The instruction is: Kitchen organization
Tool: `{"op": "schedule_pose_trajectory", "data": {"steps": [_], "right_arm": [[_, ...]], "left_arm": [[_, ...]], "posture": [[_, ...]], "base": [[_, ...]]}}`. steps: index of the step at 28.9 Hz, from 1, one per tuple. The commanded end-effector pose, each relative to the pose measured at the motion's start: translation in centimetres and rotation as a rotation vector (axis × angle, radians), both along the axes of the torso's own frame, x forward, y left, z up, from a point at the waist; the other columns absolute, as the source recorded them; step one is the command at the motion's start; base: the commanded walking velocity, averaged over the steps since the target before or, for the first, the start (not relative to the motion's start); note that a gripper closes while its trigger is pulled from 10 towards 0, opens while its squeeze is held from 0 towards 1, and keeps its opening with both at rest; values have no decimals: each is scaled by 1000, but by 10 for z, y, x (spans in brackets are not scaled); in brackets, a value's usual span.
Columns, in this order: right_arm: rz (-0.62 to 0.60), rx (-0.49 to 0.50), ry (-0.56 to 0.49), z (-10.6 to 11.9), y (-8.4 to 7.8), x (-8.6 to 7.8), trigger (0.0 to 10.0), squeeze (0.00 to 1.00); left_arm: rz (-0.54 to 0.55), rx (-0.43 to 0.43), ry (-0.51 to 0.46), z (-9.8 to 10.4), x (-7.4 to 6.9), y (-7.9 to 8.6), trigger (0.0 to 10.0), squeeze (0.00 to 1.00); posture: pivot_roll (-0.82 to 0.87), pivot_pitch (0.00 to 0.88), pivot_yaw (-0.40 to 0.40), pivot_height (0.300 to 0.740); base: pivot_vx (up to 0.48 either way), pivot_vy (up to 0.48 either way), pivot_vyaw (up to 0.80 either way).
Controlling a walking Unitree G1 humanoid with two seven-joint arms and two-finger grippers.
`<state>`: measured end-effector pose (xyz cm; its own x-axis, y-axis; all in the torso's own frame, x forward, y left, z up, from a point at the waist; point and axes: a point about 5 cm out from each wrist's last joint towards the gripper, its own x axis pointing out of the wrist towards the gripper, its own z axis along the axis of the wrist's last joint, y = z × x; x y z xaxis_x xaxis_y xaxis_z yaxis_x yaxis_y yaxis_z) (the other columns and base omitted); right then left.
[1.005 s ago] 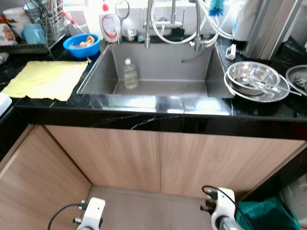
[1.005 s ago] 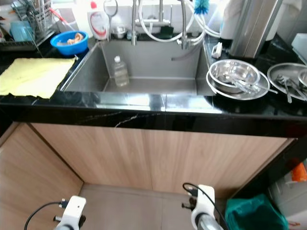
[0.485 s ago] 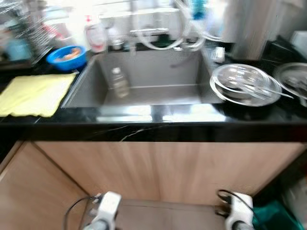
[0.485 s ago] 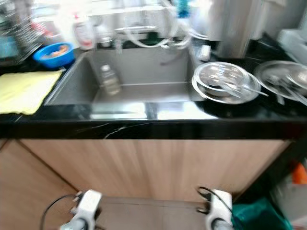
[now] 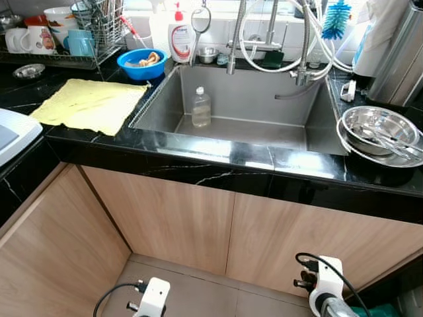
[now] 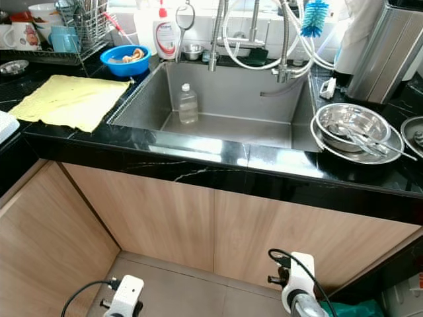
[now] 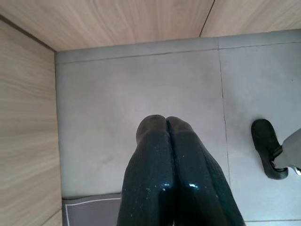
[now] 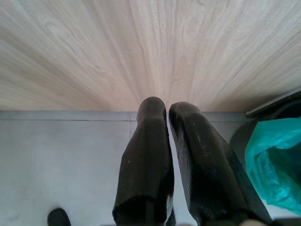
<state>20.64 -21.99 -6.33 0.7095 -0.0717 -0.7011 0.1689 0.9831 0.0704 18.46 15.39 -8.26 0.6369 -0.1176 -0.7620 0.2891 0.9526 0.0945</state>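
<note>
A steel sink (image 5: 301,135) is set in the black counter in front of me. A clear plastic bottle (image 5: 201,107) stands upright in its basin. A yellow cloth (image 5: 89,105) lies flat on the counter to the left. Behind it sits a blue bowl (image 5: 141,63) holding food. Stacked steel bowls (image 5: 380,129) with utensils in them rest to the right of the sink. Both arms hang low before the wooden cabinet doors. My left gripper (image 7: 165,123) is shut over the grey floor, holding nothing. My right gripper (image 8: 167,110) is shut and empty, pointing at the cabinet's base.
A dish rack (image 5: 79,33) with mugs and cutlery stands at the back left. A soap bottle (image 5: 179,39), faucet hoses (image 5: 271,46) and a blue brush (image 5: 336,16) line the sink's back. A green bag (image 8: 275,160) lies on the floor to my right.
The whole picture has shifted and sharpened, so the camera has turned left. The bottle, cloth and bowls stay in place, and both arms still hang low.
</note>
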Motion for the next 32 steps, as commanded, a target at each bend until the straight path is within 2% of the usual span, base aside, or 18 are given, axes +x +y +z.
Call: {"op": "schedule_pose_trajectory", "data": {"steps": [1,7,12,17,21,32], "right_arm": [[27,15,-6,1,12,7,10000,0],[30,26,-7,1,20,10,10000,0],[-37,35,21,-3,13,2,10000,0],[-43,34,42,-6,13,-4,10000,0],[-45,40,61,-9,16,-8,10000,0],[-28,41,48,-8,18,-5,10000,0]], "left_arm": [[-3,24,-20,3,6,9,10000,0],[20,24,-29,6,10,16,10000,0],[-3,22,-26,7,12,15,10000,0],[-3,27,-20,7,12,18,10000,0],[18,39,-15,7,11,26,10000,0],[34,41,4,4,3,32,10000,0]], "posture": [[-194,0,4,731],[-213,0,22,731],[-237,0,58,731],[-231,0,58,731],[-226,0,55,731],[-218,0,46,731]], "base": [[326,0,0],[324,0,0],[0,0,0],[0,0,-629],[0,0,-609],[0,0,-441]]}}
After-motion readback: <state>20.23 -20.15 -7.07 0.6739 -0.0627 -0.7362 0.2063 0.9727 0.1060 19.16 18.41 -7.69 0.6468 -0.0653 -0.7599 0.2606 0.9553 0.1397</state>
